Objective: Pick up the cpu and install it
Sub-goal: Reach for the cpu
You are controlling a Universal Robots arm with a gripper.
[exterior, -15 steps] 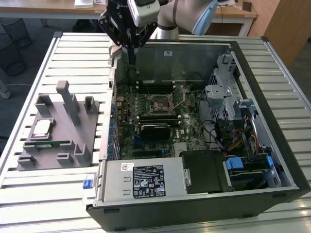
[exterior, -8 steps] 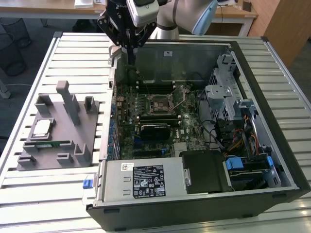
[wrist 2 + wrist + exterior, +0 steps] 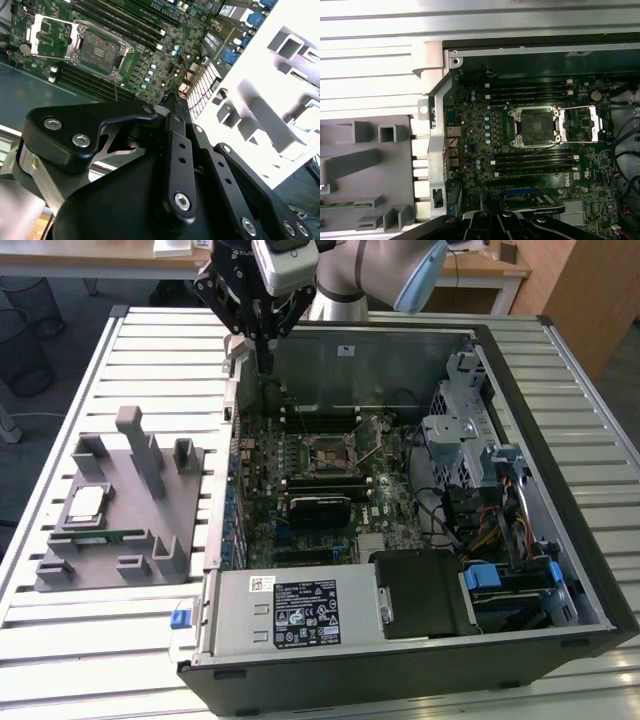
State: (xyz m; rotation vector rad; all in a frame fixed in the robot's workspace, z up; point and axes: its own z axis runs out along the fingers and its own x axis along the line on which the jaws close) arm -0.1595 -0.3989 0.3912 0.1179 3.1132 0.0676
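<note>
The robot arm's claw (image 3: 264, 360) is seen in the exterior view poised over the far corner of an open computer case (image 3: 590, 570), on the exterior view's left. The claw's fingers are drawn together to a narrow point, and nothing is held between them.

The cpu (image 3: 85, 505), a small square chip with a pale silver top, is seen lying flat on a grey tray (image 3: 125, 518). The tray is set on the slatted metal surface (image 3: 110, 640), beside the case on the exterior view's left. The chip is well apart from the claw and is touched by nothing. A narrow green memory stick (image 3: 100, 537) is laid on the same tray, just beside the chip on the side nearer the camera.

Inside the case, the green motherboard (image 3: 260, 500) is exposed. Its processor socket (image 3: 535, 127) is shown open near the middle of the board in both wrist views, with the metal retaining frame (image 3: 577, 125) swung back beside it. Rows of black memory slots (image 3: 530, 90) are seen on either side of the socket. A silver power supply box (image 3: 290, 610) is mounted along the near edge of the case.
</note>
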